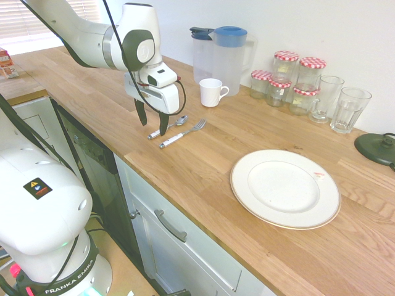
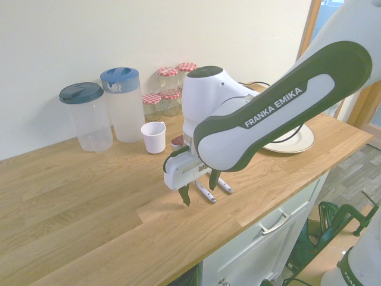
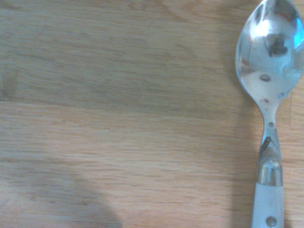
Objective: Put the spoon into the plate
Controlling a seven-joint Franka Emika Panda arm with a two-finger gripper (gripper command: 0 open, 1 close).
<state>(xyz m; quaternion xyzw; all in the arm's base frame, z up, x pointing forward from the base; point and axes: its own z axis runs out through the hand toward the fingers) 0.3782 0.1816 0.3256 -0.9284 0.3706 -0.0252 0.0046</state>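
spoon (image 3: 270, 71): shiny oval bowl, white handle; gripper (image 1: 152, 121) fingers spread, empty.

White robot arm's open gripper (image 2: 199, 189) hangs over a wooden counter (image 2: 89, 202), just above two white-handled utensils (image 2: 213, 189); a plate (image 2: 297, 143) sits behind.

On the tabletop (image 1: 203, 166), the spoon (image 1: 168, 127) lies just beside the fork (image 1: 182, 133) at frame centre-left; the plate (image 1: 285, 188) sits well apart, lower right.
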